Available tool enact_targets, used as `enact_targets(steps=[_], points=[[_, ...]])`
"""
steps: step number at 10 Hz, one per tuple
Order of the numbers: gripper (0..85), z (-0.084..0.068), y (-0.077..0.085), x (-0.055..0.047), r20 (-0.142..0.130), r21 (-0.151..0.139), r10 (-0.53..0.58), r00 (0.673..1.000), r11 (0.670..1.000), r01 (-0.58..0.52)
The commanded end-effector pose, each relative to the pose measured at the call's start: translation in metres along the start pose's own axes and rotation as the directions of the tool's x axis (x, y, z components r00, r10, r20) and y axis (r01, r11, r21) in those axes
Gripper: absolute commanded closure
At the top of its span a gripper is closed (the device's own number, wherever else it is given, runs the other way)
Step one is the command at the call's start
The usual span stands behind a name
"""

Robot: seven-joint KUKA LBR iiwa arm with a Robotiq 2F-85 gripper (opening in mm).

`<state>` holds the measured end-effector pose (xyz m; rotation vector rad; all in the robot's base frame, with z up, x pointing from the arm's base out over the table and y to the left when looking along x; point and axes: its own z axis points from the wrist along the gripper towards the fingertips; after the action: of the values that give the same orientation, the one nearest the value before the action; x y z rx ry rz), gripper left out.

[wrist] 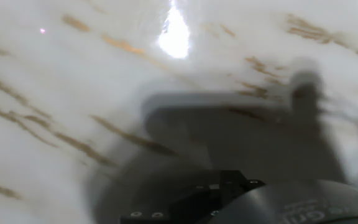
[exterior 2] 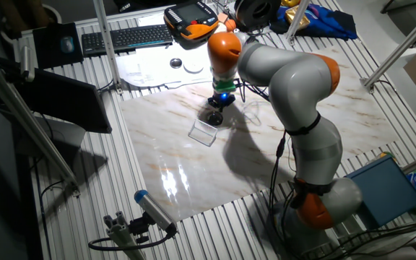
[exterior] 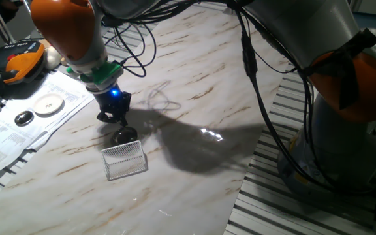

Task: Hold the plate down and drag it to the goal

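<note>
The plate [exterior: 125, 136] is a small shiny metal dish on the marble tabletop, directly below my gripper [exterior: 116, 125]. The black fingers come down onto its far rim, and the plate's near half shows. The goal [exterior: 125, 160], a see-through mesh-textured rectangle with a pale outline, lies just in front of the plate, almost touching it. In the other fixed view the gripper [exterior 2: 217, 108], plate [exterior 2: 214, 118] and goal [exterior 2: 203, 132] stand in a short line. The hand view is blurred, showing marble, shadow and part of the gripper. The gap between the fingers is not clear in any view.
A white round disc [exterior: 48, 104] and a small dark disc [exterior: 23, 118] lie on printed paper at the left. An orange pendant [exterior: 18, 62] sits beyond them. Cables [exterior: 142, 39] hang behind the arm. The marble sheet's edge [exterior: 240, 189] runs along the right, with slatted metal beyond.
</note>
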<state>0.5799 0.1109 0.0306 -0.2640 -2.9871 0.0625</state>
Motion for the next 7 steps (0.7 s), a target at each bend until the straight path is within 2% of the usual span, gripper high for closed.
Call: enact_targets(steps=[1, 5, 6, 7], points=[[85.0, -0.001, 0.001, 0.001, -0.006, -0.009, 0.002, 1.0, 1.0, -0.002], [85.0, 0.001, 0.016, 0.013, -0.021, -0.017, 0.027, 0.999, 0.999, -0.028], [85.0, 0.0, 0.019, 0.015, -0.042, -0.029, 0.03, 0.999, 0.999, -0.031], [85.0, -0.002, 0.022, 0.018, -0.053, -0.028, 0.036, 0.998, 0.999, -0.037]])
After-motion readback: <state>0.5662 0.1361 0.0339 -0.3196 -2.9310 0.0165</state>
